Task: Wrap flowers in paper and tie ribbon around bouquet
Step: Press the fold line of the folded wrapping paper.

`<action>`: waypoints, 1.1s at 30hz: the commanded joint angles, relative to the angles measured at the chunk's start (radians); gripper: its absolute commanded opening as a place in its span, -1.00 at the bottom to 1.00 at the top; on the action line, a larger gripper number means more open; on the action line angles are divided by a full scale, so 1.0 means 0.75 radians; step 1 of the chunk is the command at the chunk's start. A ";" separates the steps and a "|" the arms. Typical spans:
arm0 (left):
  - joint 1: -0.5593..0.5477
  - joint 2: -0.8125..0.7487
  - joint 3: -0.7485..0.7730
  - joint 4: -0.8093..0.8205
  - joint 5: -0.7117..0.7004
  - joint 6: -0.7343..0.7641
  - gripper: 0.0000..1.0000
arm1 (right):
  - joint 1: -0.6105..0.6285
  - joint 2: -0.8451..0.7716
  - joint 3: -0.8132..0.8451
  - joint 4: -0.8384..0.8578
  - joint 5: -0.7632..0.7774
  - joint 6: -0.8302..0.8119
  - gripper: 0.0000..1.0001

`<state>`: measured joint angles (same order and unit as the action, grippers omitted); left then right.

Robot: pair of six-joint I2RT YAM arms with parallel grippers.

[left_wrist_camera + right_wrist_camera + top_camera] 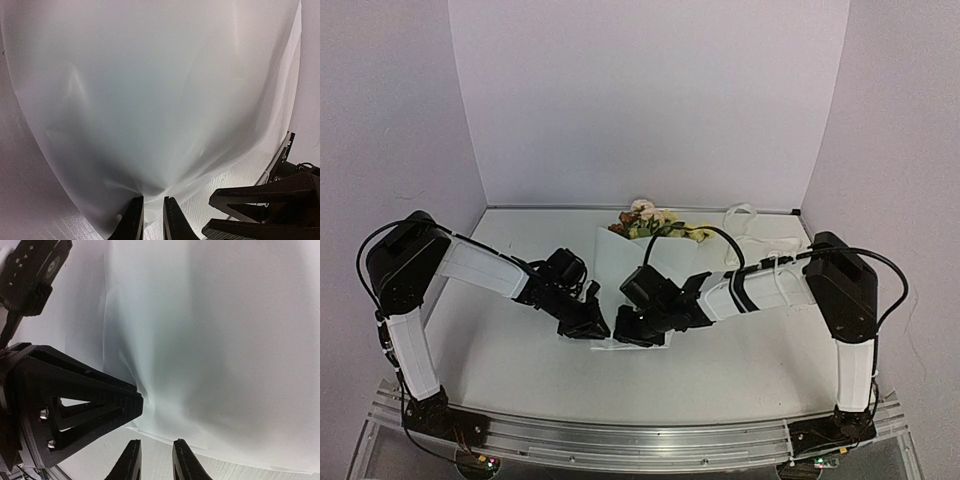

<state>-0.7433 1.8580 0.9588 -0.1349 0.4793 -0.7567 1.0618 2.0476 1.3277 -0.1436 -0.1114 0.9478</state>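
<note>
Pinching the near edge of the paper (150,100), rolled around the flowers (650,218) mid-table, the left gripper (152,204) risked tearing it by tugging while the right gripper (157,444), jaws slightly apart, gripped nothing.

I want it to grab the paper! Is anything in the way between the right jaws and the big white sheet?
Nothing visible is. The right gripper has its open jaws right at the near edge of the thin white paper sheet. The left gripper, beside it, pinches that edge and isn't between.
</note>
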 commanded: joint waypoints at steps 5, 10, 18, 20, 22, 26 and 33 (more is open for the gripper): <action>-0.003 -0.051 -0.007 -0.043 -0.007 0.021 -0.67 | -0.018 0.073 0.066 -0.007 0.025 -0.013 -0.59; -0.003 -0.062 -0.018 -0.044 -0.004 0.023 -0.67 | -0.018 0.098 0.044 -0.007 0.036 0.000 -0.65; 0.002 -0.122 -0.095 -0.020 0.031 0.011 -0.64 | -0.020 0.105 -0.006 -0.007 0.068 0.026 -0.70; 0.011 -0.142 -0.127 -0.002 0.049 0.003 -0.64 | -0.020 0.104 -0.019 -0.007 0.075 0.039 -0.72; 0.017 -0.157 -0.153 0.007 0.053 0.002 -0.64 | -0.020 0.109 -0.025 -0.007 0.071 0.041 -0.73; 0.020 -0.175 -0.200 0.025 0.075 -0.011 -0.64 | -0.020 0.110 -0.034 -0.007 0.074 0.048 -0.74; 0.055 -0.204 -0.200 0.072 0.097 -0.043 -0.64 | -0.021 0.120 -0.014 -0.011 0.067 0.043 -0.74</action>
<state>-0.7260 1.7473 0.8028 -0.1035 0.5348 -0.7678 1.0500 2.1059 1.3285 -0.1027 -0.0944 0.9765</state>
